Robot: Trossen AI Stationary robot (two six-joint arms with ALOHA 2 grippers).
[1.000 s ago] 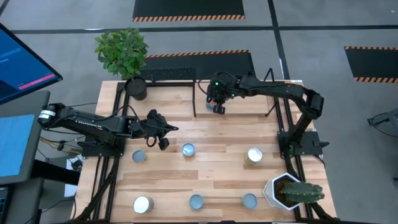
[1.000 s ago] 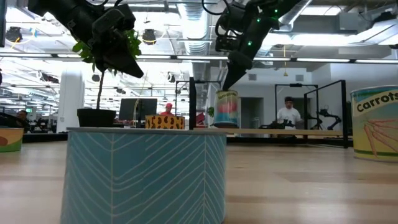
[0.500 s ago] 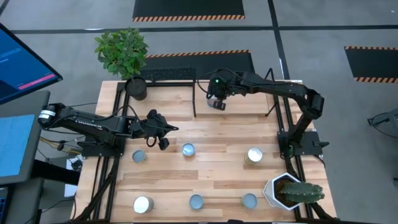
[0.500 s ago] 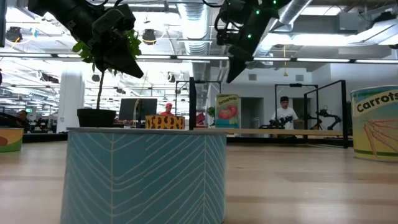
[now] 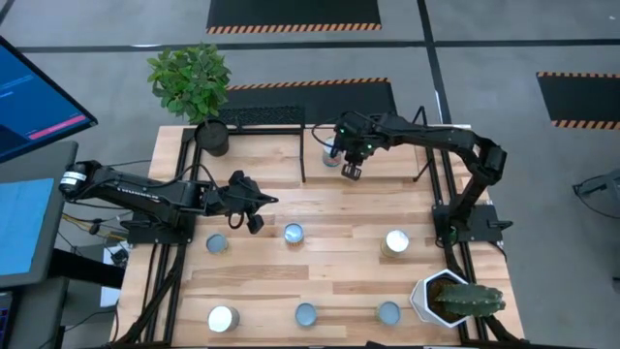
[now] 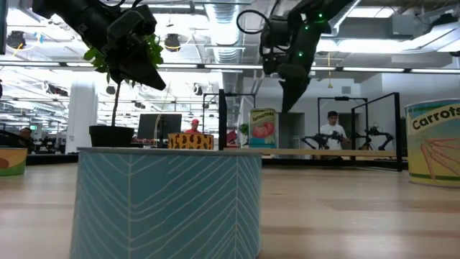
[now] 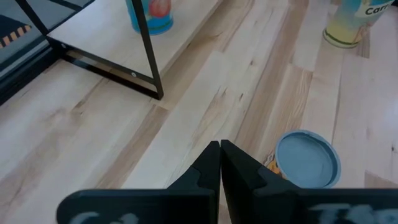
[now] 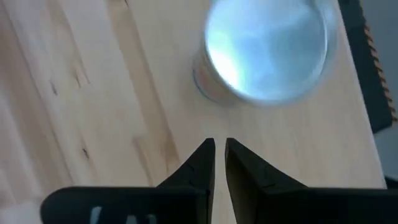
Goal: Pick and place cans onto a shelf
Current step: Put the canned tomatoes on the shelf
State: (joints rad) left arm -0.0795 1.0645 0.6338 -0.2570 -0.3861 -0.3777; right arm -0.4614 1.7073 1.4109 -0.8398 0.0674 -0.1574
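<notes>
Since one second ago my right gripper (image 5: 354, 173) has shifted to the side of the can (image 5: 332, 156) on the shelf (image 5: 387, 165) and sunk a little; the can now stands alone and upright on the board. My right fingers (image 8: 203, 163) hang a narrow gap apart, holding nothing, just beside and above the can. My left gripper (image 5: 254, 222) hangs clenched and empty over the table (image 5: 339, 208), near the closest table can (image 5: 294, 233).

Six cans remain on the table: three in a middle row, three along the near edge.

Hazards, as I judge them:
- Retreat path. My right gripper is close to the placed can. A low or sideways swing could clip it and tip it off the board.
- Shelf rods. The black upright (image 5: 304, 155) stands near the can; my wrist could strike it on withdrawal.
- Next pick. My fingers must spread well wider before descending on any can, or they will land on its top and knock it over.
- Cactus pot (image 5: 438, 296) stands beside one near-edge can (image 5: 388, 312); reaching there risks contact.
</notes>
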